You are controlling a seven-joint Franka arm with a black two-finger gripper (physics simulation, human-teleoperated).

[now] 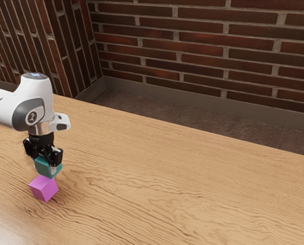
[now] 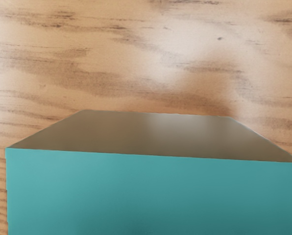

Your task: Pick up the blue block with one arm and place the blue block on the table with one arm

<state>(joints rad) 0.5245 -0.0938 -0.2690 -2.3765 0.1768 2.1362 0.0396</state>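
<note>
Exterior view: a white arm (image 1: 37, 102) enters from the exterior view's left, and its black hand (image 1: 45, 162) points down at the surface (image 1: 167, 178). The hand is closed about the blue block (image 1: 43, 167), a cube of blue-green tone, which it pinches between its two fingers. One finger lies along the right side of the block as seen in this view; the contact on the opposite side is hidden.

A pink block (image 1: 43, 189) sits on the surface directly below the blue block as seen in this view. Whether the two blocks touch, and whether the blue one is clear of the surface or resting on something, cannot be determined. Both lie toward the lower left corner of the exterior view, well apart from the surface's long edge on the wall side.

The surface is of pale wood with a darker, wavy grain. Beyond its long edge are a dark floor (image 1: 193, 116), a grey baseboard (image 1: 193, 100) and a red-brown brick wall (image 1: 203, 46) with pale mortar.

Wrist view: the blue block lies close beneath the hand, with one broad blue-green face and a narrower brownish-grey one. Past the latter, the grained wood carries a bright, soft-edged reflection.
</note>
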